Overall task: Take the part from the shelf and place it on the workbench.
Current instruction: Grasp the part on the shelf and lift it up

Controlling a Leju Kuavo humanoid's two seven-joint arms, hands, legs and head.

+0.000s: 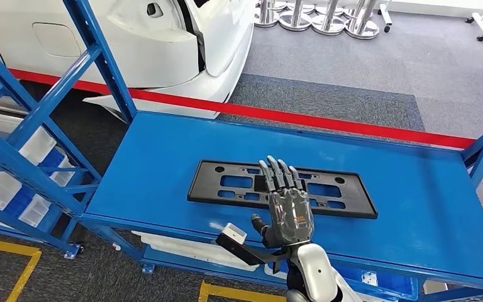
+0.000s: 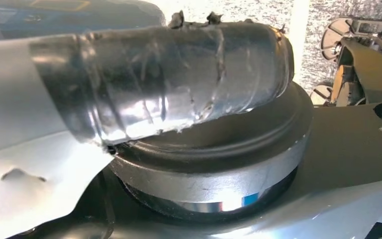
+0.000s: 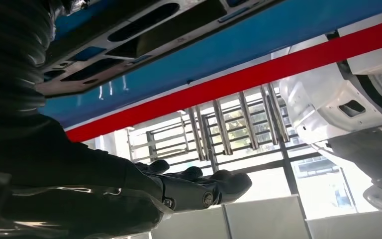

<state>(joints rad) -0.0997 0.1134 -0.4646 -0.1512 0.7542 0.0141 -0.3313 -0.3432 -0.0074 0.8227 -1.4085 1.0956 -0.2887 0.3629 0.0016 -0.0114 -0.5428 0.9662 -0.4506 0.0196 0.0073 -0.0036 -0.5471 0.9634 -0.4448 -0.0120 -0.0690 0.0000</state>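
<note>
A blue bench [image 1: 415,207] fills the middle of the head view, with blue shelf framing [image 1: 31,145] at the left edge, a red belt strung above the grey floor behind it and a white car body [image 1: 163,44] at the upper left. The flat black part [image 1: 226,182] lies on the bench at the centre of the frame. The right hand [image 1: 287,207] hovers over its middle from the lower edge, fingers [image 1: 279,172] straight, apart and holding nothing.
</note>
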